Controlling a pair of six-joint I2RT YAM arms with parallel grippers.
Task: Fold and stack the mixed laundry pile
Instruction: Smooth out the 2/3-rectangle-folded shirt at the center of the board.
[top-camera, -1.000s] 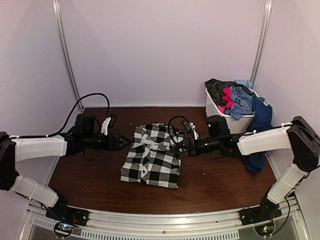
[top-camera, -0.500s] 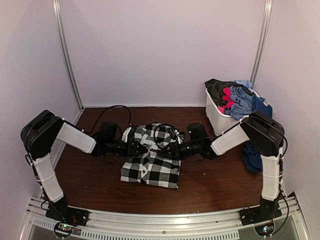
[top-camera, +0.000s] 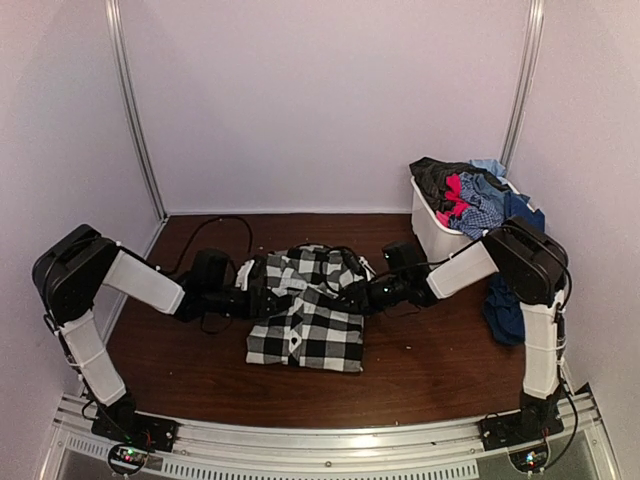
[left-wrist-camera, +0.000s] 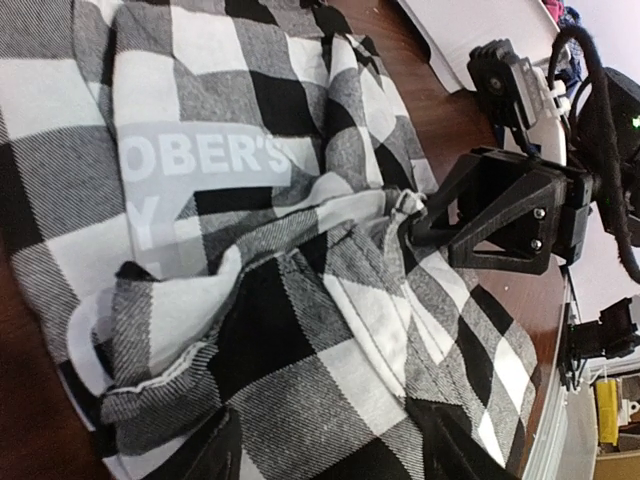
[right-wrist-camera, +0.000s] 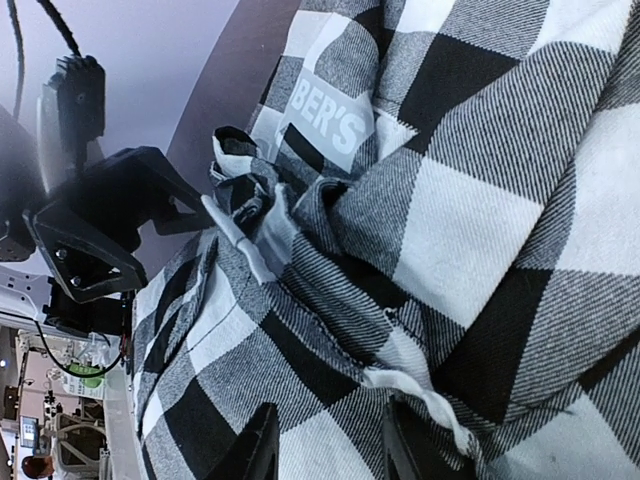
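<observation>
Top external view: left gripper (top-camera: 266, 298) and right gripper (top-camera: 351, 296) meet over the checked shirt (top-camera: 310, 332) at centre frame, jaws parted around bunched cloth, grip impossible to confirm, apparently gathering its sides for a fold.

Dark brown bench (top-camera: 430, 370). You have the black-and-white checked shirt (top-camera: 305, 320) lying rumpled at its centre. A white bin (top-camera: 435, 235) stands in the far right corner. A long navy piece (top-camera: 500, 305) trails from the bin down to the bench's right edge.
</observation>
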